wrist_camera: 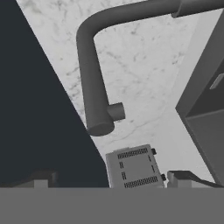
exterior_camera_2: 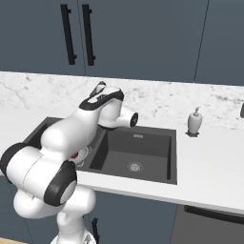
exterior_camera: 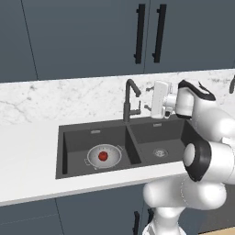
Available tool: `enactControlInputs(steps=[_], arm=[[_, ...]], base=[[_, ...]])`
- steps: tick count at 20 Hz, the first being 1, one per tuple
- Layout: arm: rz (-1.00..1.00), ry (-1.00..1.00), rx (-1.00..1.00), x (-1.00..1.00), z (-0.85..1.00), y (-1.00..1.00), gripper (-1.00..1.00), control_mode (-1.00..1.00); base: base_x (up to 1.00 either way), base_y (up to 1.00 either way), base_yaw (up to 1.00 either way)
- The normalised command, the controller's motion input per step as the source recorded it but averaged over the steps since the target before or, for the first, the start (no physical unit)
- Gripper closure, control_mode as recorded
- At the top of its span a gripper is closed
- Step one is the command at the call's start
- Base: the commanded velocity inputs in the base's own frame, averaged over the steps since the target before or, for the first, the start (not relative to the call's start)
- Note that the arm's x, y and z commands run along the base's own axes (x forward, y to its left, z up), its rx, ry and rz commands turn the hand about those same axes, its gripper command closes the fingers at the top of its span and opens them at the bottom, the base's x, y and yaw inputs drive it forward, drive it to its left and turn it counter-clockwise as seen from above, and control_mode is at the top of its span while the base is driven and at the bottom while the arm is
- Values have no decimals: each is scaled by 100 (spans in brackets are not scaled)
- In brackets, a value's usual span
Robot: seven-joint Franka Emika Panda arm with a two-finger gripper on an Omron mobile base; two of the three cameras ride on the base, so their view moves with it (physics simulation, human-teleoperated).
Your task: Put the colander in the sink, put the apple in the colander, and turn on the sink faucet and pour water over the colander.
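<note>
Colander (exterior_camera: 104, 156) rests in the left basin of the sink (exterior_camera: 73, 137), the apple (exterior_camera: 103, 156) lying inside it, so the remaining step is judged to be the water. Sink faucet (exterior_camera: 130, 100) stands on the divider behind the two basins, its spout pointing toward the robot's right; the hand (exterior_camera: 148, 98), released and spread wide, hovers just beside it. Done well, the fingers would nudge the small side lever (exterior_camera: 137, 110), and the spout should then be swung over the left basin above the colander.
</note>
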Motion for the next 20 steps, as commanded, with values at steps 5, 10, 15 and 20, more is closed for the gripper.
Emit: enactControlInputs(steps=[5,10,15,20], arm=[[6,0,0,0,-4,1,-100,-100],[3,0,-1,0,-14,8,-100,-100],[0,0,-3,2,-9,18,-100,-100],[0,0,0,5,-2,16,-100,-100]], base=[[0,0,0],[0,0,0],[0,0,0],[0,0,0]])
